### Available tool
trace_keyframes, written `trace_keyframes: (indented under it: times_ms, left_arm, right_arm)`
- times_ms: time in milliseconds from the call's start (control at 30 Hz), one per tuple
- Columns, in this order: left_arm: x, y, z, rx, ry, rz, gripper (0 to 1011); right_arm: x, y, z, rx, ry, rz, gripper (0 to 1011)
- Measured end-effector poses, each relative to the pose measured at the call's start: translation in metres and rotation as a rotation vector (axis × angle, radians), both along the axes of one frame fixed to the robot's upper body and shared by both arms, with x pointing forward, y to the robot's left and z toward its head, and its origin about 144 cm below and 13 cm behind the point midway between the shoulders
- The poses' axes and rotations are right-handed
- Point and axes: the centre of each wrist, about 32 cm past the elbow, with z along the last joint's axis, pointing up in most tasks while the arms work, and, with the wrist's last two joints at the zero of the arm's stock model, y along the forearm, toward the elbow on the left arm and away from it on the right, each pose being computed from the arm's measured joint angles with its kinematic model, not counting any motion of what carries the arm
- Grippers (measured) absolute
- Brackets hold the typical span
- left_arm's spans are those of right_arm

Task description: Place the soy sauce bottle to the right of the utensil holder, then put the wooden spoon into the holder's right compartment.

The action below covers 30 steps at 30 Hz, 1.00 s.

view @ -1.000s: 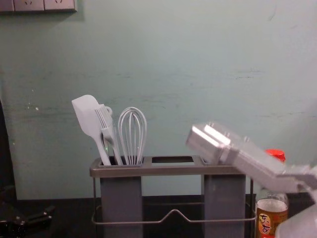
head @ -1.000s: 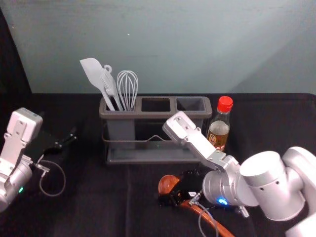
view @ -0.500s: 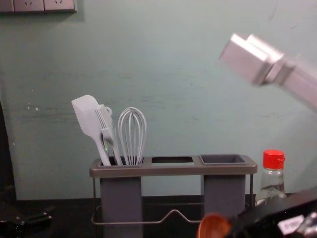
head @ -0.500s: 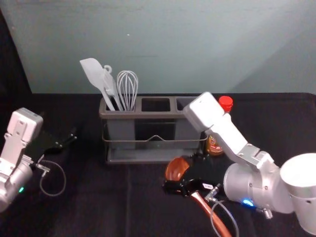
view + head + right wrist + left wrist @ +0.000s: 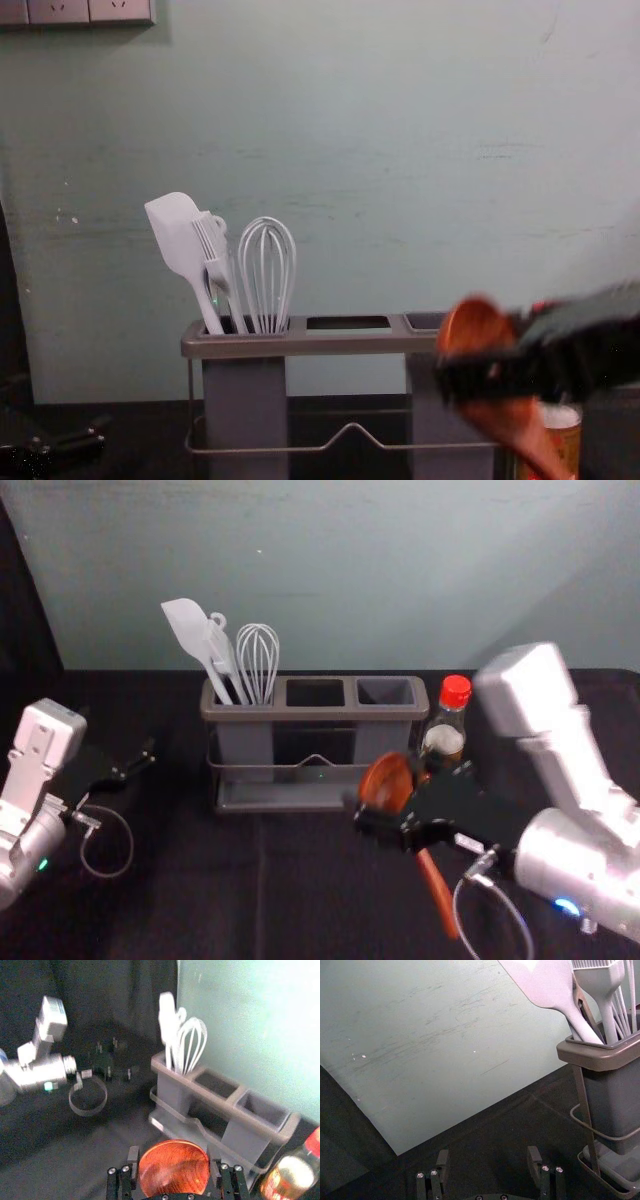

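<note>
Pinching, right gripper (image 5: 174,1156): its fingers are closed about the wooden spoon (image 5: 388,782) by the bowl, right of the frame's middle in the head view; they grip the bowl itself, across its width.
Wooden spoon: raised in front of the holder's right part, bowl uppermost, handle slanting toward the lower right of the head view.
Feel of the wood: likely light and stiff, with little give; the rounded, smooth handle may roll or swivel if pinched loosely.
Where to hold: the neck just under the bowl looks best, as it leaves the handle free to go in first; a pinch on the bowl's curved edge could slip.
Right compartment (image 5: 386,691): open at the top; the spoon's slant should be brought nearer upright and the handle's end lifted over the rim, or it may knock the front.
Utensil holder (image 5: 320,715): centre of the head view, whisk (image 5: 258,664) and spatula (image 5: 191,635) in its left compartment.
Soy sauce bottle (image 5: 444,741): upright just beside the holder's right end, so that placement looks done; probably glass, heavier and breakable, worth keeping the arm clear of.
Left gripper (image 5: 489,1155): parked at the left of the head view, fingers spread, nothing between them.
</note>
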Motion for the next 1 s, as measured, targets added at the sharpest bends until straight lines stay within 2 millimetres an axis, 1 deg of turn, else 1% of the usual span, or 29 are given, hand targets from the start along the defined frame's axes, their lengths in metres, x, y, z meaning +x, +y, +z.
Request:
trace_keyframes:
  times_ms: [100,267,400,533,667,1000]
  left_arm:
    - [0.0,0.0,0.0,0.0,0.0,0.0,1011]
    - [0.0,0.0,0.0,0.0,0.0,0.0,1012]
    - [0.0,0.0,0.0,0.0,0.0,0.0,1011]
    - [0.0,0.0,0.0,0.0,0.0,0.0,1011]
    - [0.0,0.0,0.0,0.0,0.0,0.0,1012]
    - [0.0,0.0,0.0,0.0,0.0,0.0,1011]
  right_arm:
    - [-0.006,-0.007,-0.005,0.054,-0.066,0.001,833]
    - [-0.016,-0.022,-0.021,0.179,-0.218,0.013,833]
    - [-0.02,-0.028,-0.032,0.235,-0.287,0.027,834]
    - [-0.021,-0.033,-0.039,0.264,-0.294,0.035,834]
    - [-0.022,-0.034,-0.041,0.259,-0.286,0.033,833]
    - [-0.022,-0.034,-0.041,0.257,-0.285,0.031,833]
